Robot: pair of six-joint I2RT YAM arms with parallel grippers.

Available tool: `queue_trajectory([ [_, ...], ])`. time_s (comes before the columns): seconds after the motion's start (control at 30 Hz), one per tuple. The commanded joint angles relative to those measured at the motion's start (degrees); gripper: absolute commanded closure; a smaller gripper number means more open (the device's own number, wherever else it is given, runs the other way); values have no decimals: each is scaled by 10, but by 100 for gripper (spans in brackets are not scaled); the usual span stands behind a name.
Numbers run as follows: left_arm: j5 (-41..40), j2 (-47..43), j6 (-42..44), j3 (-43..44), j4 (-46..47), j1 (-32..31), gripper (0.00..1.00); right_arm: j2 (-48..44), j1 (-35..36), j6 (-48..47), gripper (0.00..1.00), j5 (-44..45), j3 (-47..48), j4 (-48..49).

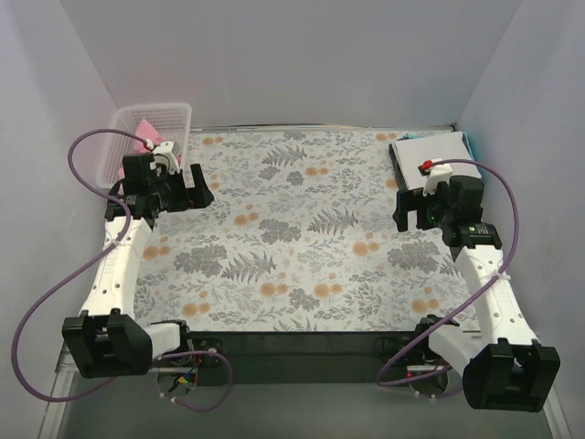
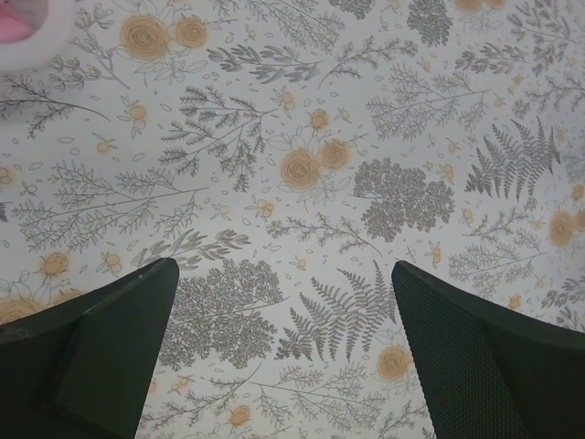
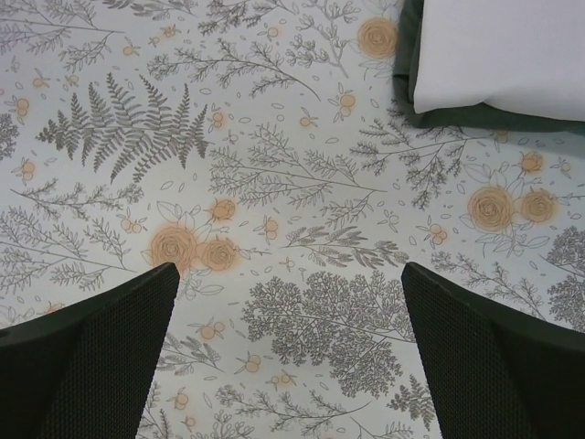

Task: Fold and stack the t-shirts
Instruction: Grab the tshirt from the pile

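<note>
The left gripper (image 1: 194,190) hangs empty, jaws wide apart, over the tablecloth (image 1: 292,242) just beside the basket (image 1: 169,111), which holds the pink shirt (image 1: 143,133). The right gripper (image 1: 411,208), jaws equally spread and empty, hovers near the folded shirts (image 1: 431,152) stacked at the far right corner.

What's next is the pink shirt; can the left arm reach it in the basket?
Probably yes: the left tool is open close by the basket, and the pink shirt lies uncovered inside.
</note>
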Motion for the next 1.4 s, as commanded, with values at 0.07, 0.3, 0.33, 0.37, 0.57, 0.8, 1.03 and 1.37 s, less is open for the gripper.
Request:
queue_trajectory([
  [0.07, -56, 86, 14, 114, -29, 9, 2, 37, -1, -19, 2, -22, 43, -37],
  [0.3, -70, 288, 3, 338, -25, 83, 2, 85, -1, -32, 2, -27, 86, -64],
  [0.33, -81, 312, 2, 360, -24, 86, 2, 89, -1, -32, 2, -27, 87, -64],
  [0.37, -98, 361, 1, 404, -23, 91, 2, 93, -1, -33, 2, -30, 89, -64],
  [0.57, -162, 511, 9, 519, -2, 107, 2, 115, -2, -31, 2, -37, 96, -68],
  [0.8, -178, 631, 22, 550, 46, 116, 2, 128, -1, -33, 2, -33, 94, -67],
  [1.03, -176, 696, 24, 603, 50, 116, 51, 133, -1, -31, 2, -41, 95, -71],
  [1.37, -63, 541, 26, 672, 56, 116, 100, 118, -1, -29, 2, -67, 94, -73],
])
